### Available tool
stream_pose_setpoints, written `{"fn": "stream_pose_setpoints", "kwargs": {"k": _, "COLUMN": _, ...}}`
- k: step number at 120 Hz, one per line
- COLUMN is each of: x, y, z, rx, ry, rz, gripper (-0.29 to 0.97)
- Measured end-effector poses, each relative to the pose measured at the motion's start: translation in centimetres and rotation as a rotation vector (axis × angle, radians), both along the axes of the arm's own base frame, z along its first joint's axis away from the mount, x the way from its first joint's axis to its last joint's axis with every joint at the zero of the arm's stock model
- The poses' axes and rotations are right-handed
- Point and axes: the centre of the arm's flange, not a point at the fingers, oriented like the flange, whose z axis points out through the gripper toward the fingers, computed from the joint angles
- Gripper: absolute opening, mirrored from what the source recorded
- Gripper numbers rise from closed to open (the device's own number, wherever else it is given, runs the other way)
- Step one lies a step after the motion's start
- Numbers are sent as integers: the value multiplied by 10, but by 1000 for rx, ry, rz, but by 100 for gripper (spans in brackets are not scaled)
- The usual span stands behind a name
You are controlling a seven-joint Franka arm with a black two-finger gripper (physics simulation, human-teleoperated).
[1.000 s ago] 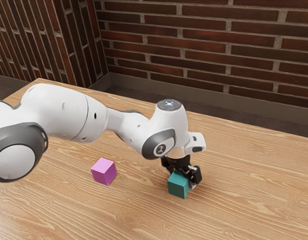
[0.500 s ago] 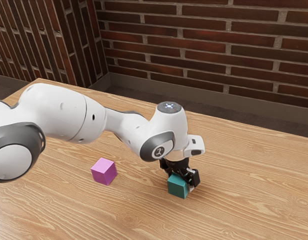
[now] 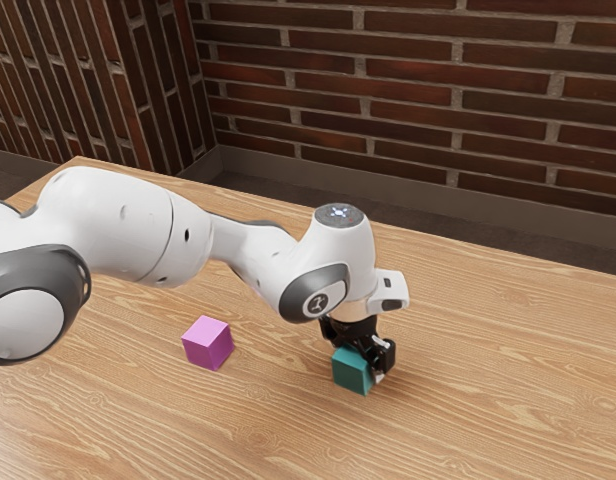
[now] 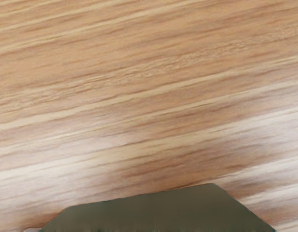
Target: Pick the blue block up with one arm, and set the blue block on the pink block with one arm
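— Where's the pink block (image 3: 208, 342)?
— Toward the bench's (image 3: 508, 400) left edge in the exterior view, well apart from the blue block (image 3: 350, 374) mid-bench.
— And the tool (image 3: 361, 356)?
— Straight above the blue block, apparently clenched on its sides. The carry goes leftward.

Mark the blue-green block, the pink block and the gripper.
blue-green block (image 3: 351, 372): exterior view, middle of its near face.
pink block (image 3: 207, 342): exterior view, middle of the cube.
gripper (image 3: 362, 358): exterior view, midway between its fingertips, at the block's top.
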Motion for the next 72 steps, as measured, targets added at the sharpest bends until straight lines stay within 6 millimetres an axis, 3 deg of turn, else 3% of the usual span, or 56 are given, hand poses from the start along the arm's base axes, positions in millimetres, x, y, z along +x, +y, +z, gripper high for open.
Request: {"fn": "stream_pose_setpoints", "kwargs": {"k": 72, "x": 0, "y": 0, "z": 7, "rx": 12, "ry": 6, "rz": 6, "gripper": 43}}
